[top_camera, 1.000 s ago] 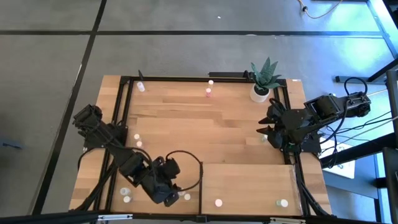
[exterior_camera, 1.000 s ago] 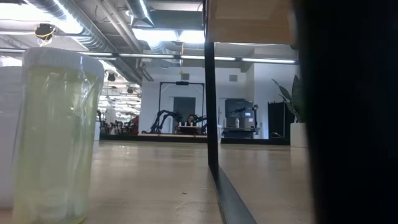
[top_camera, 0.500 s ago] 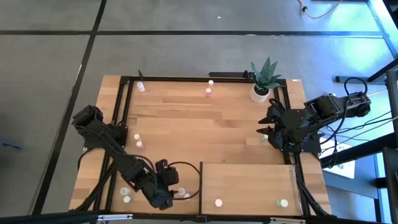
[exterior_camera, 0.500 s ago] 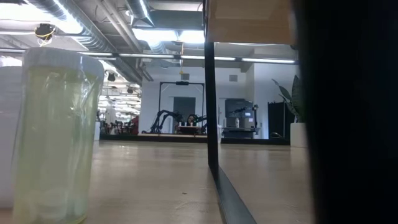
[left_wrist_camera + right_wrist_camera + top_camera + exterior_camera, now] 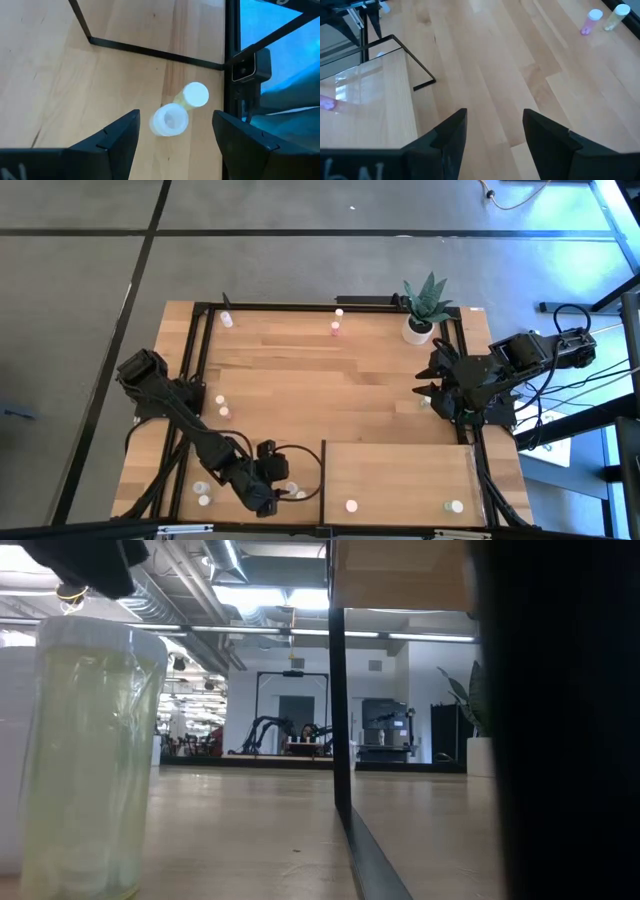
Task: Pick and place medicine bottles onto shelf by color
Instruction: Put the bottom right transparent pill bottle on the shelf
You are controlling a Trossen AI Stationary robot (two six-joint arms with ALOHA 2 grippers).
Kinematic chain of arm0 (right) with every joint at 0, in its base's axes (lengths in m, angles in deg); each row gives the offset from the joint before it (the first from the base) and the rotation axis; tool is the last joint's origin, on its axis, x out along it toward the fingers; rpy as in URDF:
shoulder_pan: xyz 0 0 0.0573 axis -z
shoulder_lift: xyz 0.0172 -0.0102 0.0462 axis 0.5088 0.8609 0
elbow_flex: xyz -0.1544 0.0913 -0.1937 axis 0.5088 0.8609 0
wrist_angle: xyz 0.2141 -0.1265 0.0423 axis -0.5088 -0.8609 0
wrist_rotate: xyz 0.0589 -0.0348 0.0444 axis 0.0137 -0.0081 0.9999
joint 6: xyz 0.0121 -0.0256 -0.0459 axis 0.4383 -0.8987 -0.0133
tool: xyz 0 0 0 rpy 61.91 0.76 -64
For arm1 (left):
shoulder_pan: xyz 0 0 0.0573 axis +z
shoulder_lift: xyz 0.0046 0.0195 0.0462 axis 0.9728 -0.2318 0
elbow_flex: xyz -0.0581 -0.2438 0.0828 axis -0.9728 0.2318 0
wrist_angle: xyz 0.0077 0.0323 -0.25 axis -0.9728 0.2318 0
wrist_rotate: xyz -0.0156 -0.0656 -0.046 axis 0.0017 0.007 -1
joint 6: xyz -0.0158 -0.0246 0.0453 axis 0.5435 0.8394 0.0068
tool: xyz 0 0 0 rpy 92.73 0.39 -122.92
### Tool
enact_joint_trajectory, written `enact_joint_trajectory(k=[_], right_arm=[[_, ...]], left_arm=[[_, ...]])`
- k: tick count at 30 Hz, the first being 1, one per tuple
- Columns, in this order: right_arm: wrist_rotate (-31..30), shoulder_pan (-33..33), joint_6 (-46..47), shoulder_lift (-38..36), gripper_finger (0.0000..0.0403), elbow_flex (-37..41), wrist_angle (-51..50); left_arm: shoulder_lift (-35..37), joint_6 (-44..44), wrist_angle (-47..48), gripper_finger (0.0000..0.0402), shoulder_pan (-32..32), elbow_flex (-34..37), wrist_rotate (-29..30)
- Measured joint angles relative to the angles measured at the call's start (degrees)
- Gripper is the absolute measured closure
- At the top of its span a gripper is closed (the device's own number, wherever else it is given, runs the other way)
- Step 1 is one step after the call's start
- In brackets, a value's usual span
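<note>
The left tool point(image 5: 272, 498) is seen low over the near edge of the desk point(image 5: 300, 395), at about seven o'clock from the desk's middle in the high view. Its fingers point(image 5: 117, 137) stand apart, and nothing is clamped between them. In the left wrist view two medicine bottles are framed in the gap ahead of the fingers: a clear white-capped bottle point(image 5: 169, 120) and, touching it, a pale yellow bottle point(image 5: 192, 96). Both rest on the desk, just outside the thin dark edge of the shelf point(image 5: 400, 472). In the low view the pale yellow bottle point(image 5: 85, 760) fills the near left, with a dark part of the arm above it.

The right tool point(image 5: 432, 388) is held at about three o'clock, near the white pot with the green plant point(image 5: 421, 308). Its fingers point(image 5: 447, 137) are apart and empty.

The shelf lies at about five o'clock. Two bottles are seen on it near its front edge: one point(image 5: 351, 506) toward its left and one point(image 5: 456, 506) toward its right. A pink bottle point(image 5: 335, 330) and a whitish bottle point(image 5: 339, 313) stand at twelve o'clock near the far rail. One more bottle point(image 5: 227, 320) stands at eleven o'clock. Two bottles point(image 5: 221, 406) are placed at nine o'clock, and two others point(image 5: 202, 493) at seven o'clock beside the left arm.
</note>
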Motion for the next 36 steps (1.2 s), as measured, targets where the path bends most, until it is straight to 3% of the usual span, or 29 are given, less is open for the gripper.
enact_joint_trajectory(k=[9,36], right_arm=[[-0.02,0.00,0.00,0.00,0.0208,-0.02,-0.02],[-0.55,-0.02,0.02,-0.02,0.0208,-0.04,0.07]], left_arm=[[0.00,-2.22,-5.12,0.0159,-0.02,4.41,-1.81],[-5.07,-5.99,-9.38,0.0159,0.05,4.41,-2.75]])
